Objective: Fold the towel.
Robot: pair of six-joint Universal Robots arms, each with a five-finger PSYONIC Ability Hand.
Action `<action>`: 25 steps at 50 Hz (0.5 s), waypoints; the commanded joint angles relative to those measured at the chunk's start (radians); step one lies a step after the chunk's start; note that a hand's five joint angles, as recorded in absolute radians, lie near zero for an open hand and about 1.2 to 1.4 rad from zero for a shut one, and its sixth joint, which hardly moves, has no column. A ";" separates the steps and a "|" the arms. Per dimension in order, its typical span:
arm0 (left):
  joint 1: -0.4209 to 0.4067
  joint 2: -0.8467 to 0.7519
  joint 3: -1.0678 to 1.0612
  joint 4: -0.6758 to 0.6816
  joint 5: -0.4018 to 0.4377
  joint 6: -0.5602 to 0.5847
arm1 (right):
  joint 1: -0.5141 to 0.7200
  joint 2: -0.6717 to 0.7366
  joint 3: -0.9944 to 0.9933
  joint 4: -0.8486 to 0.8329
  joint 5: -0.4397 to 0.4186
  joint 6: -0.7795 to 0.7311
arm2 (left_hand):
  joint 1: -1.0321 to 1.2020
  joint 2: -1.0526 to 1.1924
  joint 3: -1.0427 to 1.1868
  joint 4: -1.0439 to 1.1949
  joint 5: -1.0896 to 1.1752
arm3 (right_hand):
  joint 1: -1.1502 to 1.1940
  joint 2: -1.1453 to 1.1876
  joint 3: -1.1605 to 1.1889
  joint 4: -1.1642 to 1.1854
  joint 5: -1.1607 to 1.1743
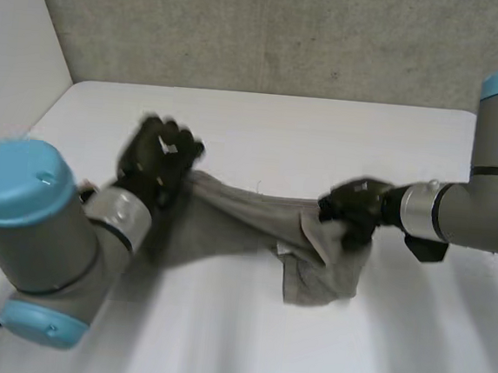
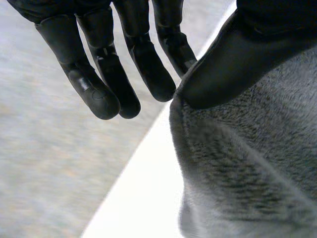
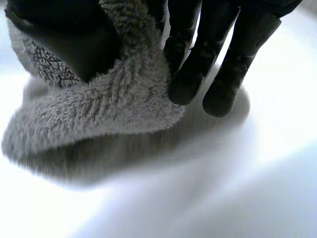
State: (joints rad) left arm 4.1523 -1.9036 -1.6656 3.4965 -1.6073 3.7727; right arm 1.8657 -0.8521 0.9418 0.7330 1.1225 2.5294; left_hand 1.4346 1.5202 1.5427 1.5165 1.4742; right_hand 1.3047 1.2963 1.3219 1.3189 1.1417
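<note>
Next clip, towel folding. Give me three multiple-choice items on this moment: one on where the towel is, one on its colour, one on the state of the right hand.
1. Where is the towel?
A. lying spread out flat
B. stretched between the left hand and the right hand
C. folded in a neat stack

2. What colour is the towel?
A. red
B. grey
C. dark blue

3. What is the right hand doing?
A. open, touching nothing
B. shut, holding nothing
C. shut on the towel

Answers:
1 B: in the head view the cloth spans from one hand to the other, with a loose end hanging below the right hand.
2 B: both wrist views show grey pile.
3 C: in the right wrist view a bunch of cloth is pinched between its thumb and fingers.
</note>
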 commanded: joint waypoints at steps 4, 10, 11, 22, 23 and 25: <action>-0.081 -0.152 0.024 0.001 0.017 -0.008 | 0.006 0.047 -0.015 -0.027 0.109 -0.095 | -0.038 -0.124 -0.146 -0.120 -0.252 | -0.326 -0.318 -0.344 -0.341 -0.338; -0.081 -0.169 0.055 0.001 0.013 -0.010 | 0.006 -0.002 0.021 -0.179 0.134 -0.058 | -0.038 -0.124 -0.146 -0.120 -0.252 | -1.130 -1.122 -1.147 -1.144 -1.142; -0.081 -0.167 0.061 0.003 0.012 -0.011 | 0.004 -0.036 0.049 -0.208 0.141 -0.043 | -0.038 -0.124 -0.146 -0.120 -0.252 | -1.130 -1.122 -1.147 -1.144 -1.142; -0.046 -0.157 0.087 0.003 0.010 -0.040 | 0.006 -0.306 0.331 -0.412 0.137 0.173 | -0.038 -0.124 -0.146 -0.120 -0.252 | -1.130 -1.122 -1.147 -1.144 -1.142; -0.046 -0.157 0.087 0.003 0.010 -0.041 | 0.006 -0.306 0.331 -0.412 0.137 0.174 | -0.038 -0.124 -0.146 -0.120 -0.252 | -1.130 -1.122 -1.147 -1.144 -1.142; -0.046 -0.158 0.083 0.001 0.012 -0.054 | 0.013 -0.353 0.405 -0.440 0.134 0.206 | -0.038 -0.124 -0.146 -0.120 -0.252 | -1.130 -1.122 -1.147 -1.144 -1.142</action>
State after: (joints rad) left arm 4.0925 -2.0630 -1.5806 3.4996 -1.5968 3.7495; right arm 1.8709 -1.0669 1.1654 0.3739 1.2648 2.6311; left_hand 1.4347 1.5203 1.5428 1.5165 1.4851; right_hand 0.2277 0.2374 0.2372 0.2478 0.0590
